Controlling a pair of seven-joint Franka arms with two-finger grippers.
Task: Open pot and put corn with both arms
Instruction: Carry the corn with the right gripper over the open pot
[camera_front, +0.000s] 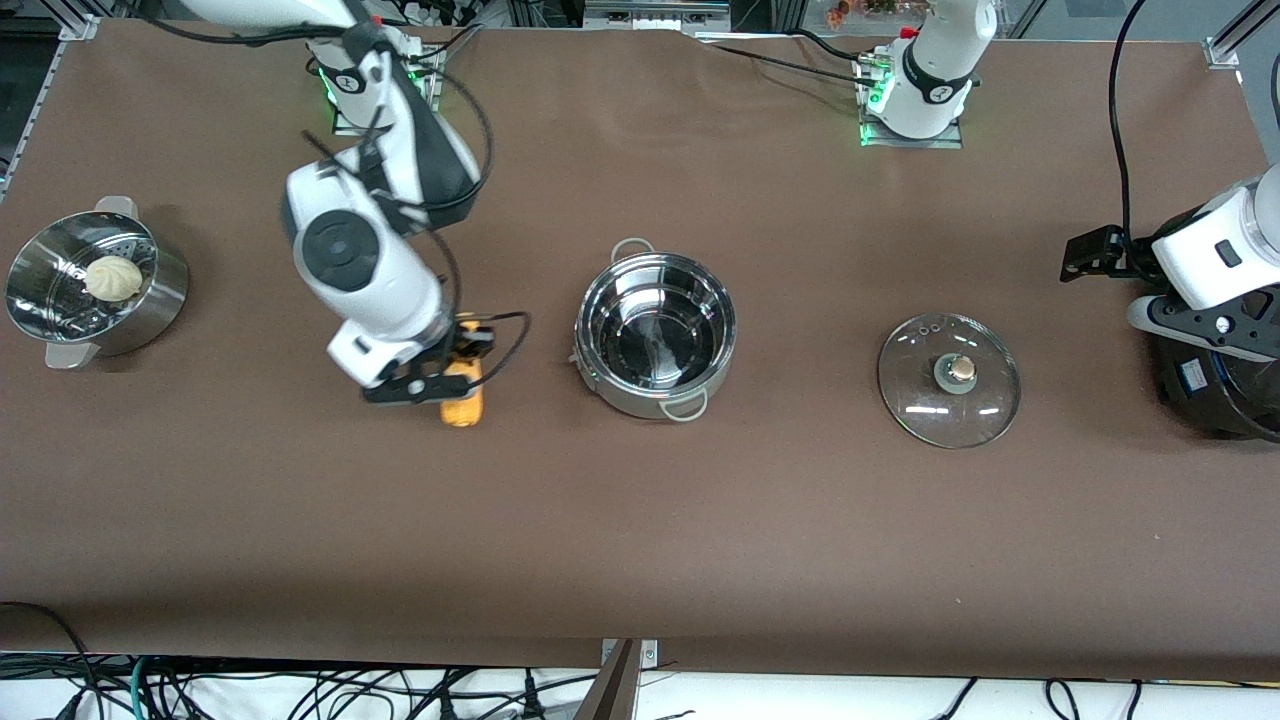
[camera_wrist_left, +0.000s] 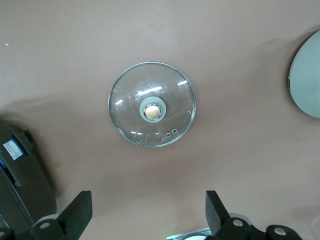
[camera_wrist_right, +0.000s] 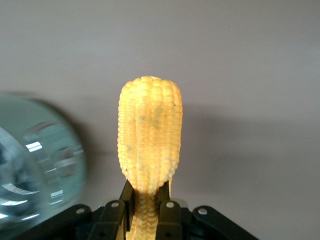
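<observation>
A polished, mirror-bright steel pot stands on a matt brown table cover. The lid is clear, glossy glass with a metal rim; the corn shows bumpy, waxy yellow kernels between matt black plastic fingers.

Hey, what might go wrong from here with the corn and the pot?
The right tool pinches the corn only near one end, so the long free end may swing or slip out on the way. The corn may also clip the open pot's rim and nudge it. The lid lies well aside.
</observation>
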